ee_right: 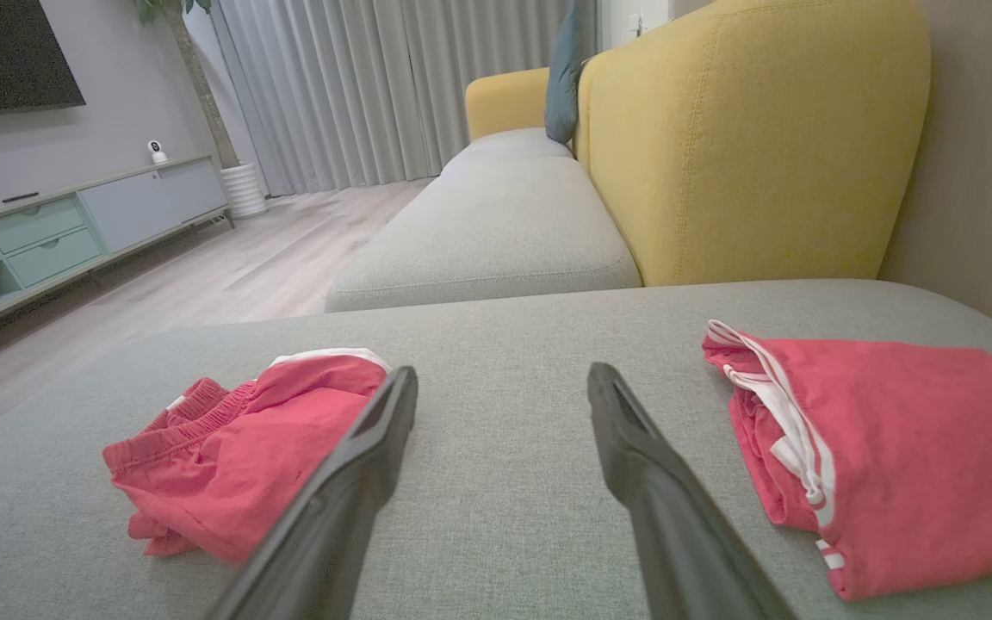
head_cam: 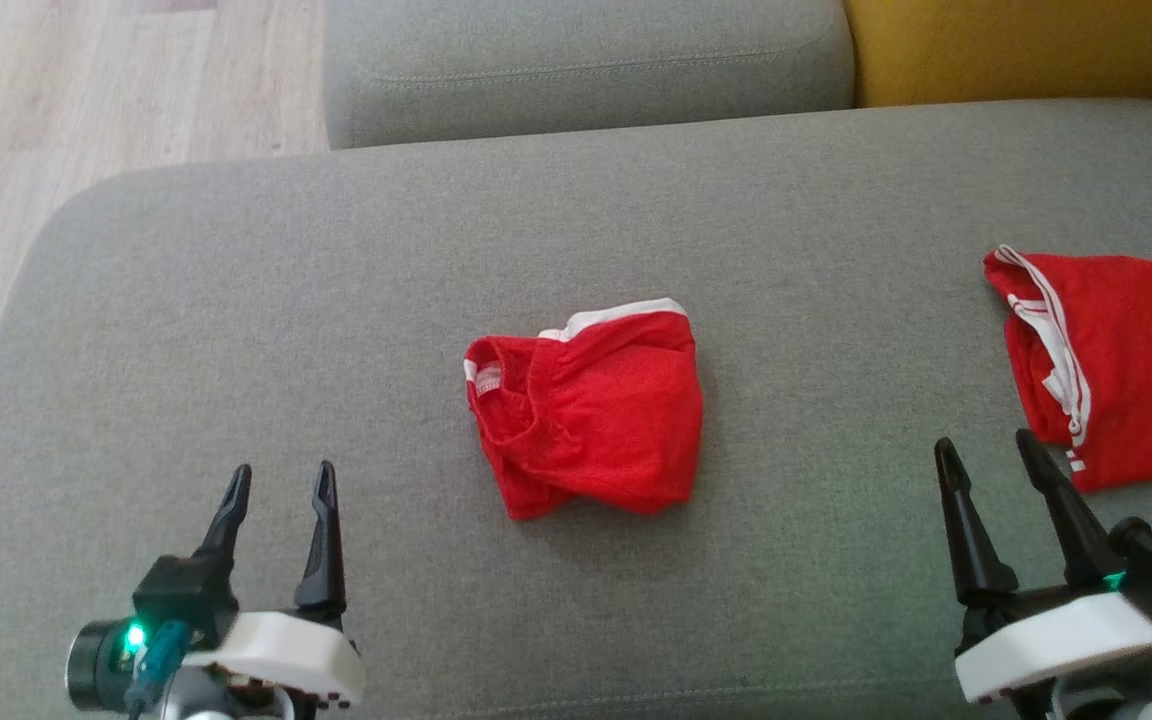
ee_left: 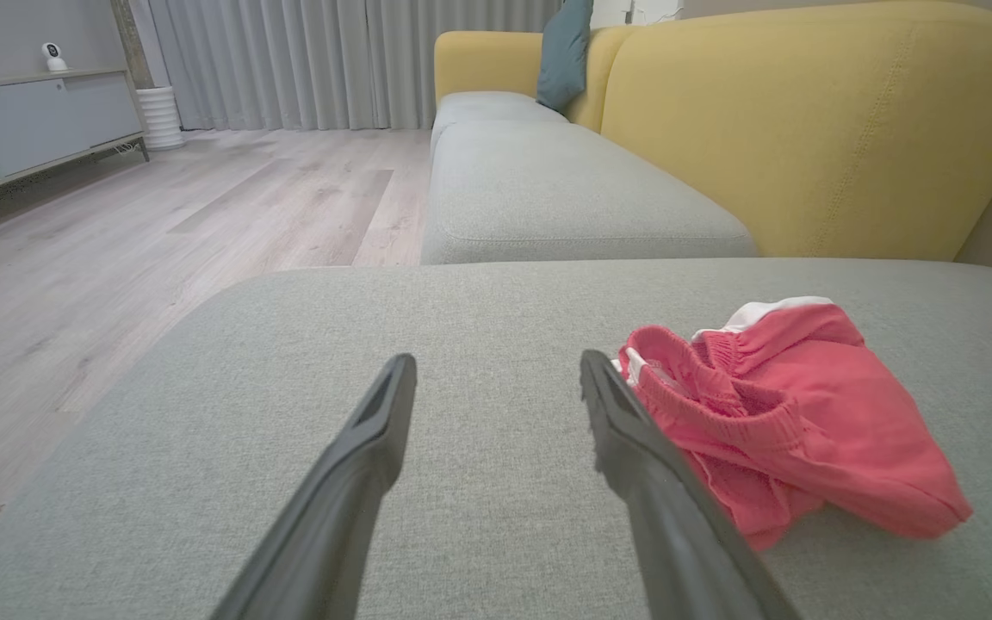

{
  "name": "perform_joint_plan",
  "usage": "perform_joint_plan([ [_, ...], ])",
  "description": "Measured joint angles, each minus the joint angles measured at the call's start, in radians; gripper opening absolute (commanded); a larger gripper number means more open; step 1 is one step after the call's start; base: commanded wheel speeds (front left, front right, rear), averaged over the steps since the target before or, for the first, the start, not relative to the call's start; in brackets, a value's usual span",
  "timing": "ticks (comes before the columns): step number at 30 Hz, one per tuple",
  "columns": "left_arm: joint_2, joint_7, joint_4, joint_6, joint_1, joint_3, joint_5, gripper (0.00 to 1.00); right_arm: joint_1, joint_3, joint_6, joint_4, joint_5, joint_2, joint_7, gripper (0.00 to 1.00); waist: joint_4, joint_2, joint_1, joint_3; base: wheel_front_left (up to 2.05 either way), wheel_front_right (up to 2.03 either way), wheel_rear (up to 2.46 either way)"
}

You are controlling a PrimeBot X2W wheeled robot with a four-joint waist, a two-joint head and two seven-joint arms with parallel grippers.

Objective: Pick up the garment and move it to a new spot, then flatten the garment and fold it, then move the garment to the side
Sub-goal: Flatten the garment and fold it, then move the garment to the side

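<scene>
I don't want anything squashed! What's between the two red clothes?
Bare grey cushion, in the head view, between the crumpled red shorts and the folded red garment; the right gripper hovers at its near edge.

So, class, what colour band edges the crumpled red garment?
The band on the crumpled red garment is white; head view clearest.

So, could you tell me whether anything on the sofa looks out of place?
Only the red shorts in the middle: they lie bunched, waistband twisted, unlike the red garment folded flat at the right. Nothing looks damaged.

Apparently two red garments (head_cam: 591, 415) (head_cam: 1121, 350), two pincers (head_cam: 282, 467) (head_cam: 982, 438)
</scene>
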Motion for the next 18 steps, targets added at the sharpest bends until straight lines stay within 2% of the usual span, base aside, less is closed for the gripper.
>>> perform_joint_plan([
  [9, 0.002, 0.000, -0.007, 0.007, -0.005, -0.009, 0.000, 1.00, -0.001, -0.009, 0.000, 0.005, 0.000, 0.000, 0.000, 1.00, 0.010, 0.0000, 0.0000, 0.017, 0.00, 0.00, 0.00],
  [18, -0.001, -0.020, -0.018, -0.002, -0.115, -0.038, 0.027, 1.00, -0.046, -0.024, 0.000, 0.055, 0.013, -0.007, 0.031, 1.00, 0.054, 0.0000, 0.0001, 0.087, 0.00, 0.00, 0.00],
])
